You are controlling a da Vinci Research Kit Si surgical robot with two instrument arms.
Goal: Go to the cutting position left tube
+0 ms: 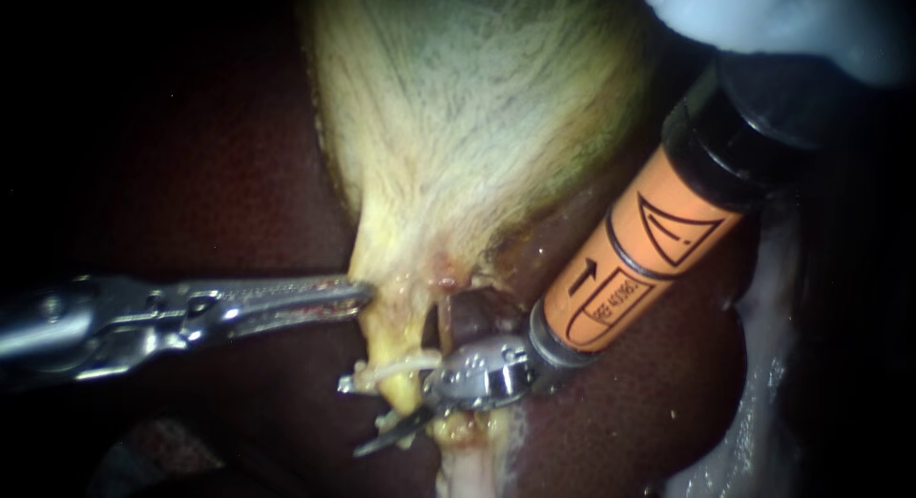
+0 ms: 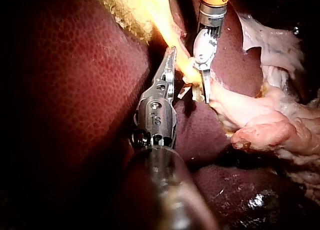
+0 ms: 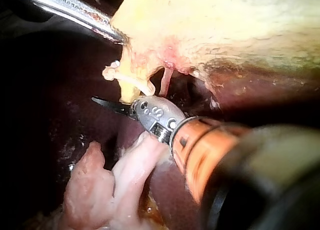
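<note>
The pale yellow gallbladder (image 1: pixel 468 107) narrows to a neck low in the endoscope view. My left instrument (image 1: pixel 355 294) comes in from the left with its jaws shut on the neck's edge. Below the neck run two tubes: a yellow left tube (image 1: pixel 393 350) and a thin reddish right tube (image 1: pixel 444 317). My right instrument (image 1: pixel 386 414), on an orange shaft (image 1: pixel 620 269), stands with its blades open at the left tube. One dark blade (image 1: pixel 386 439) shows below the tube; the other is partly hidden. A white clip (image 1: pixel 405 366) crosses the tube.
Dark red liver (image 1: pixel 210 174) surrounds the gallbladder on both sides. Pale fatty tissue (image 2: pixel 260 120) lies heaped beside my right instrument's blades. A light blue mass (image 1: pixel 782 21) sits at the upper right beside the black shaft.
</note>
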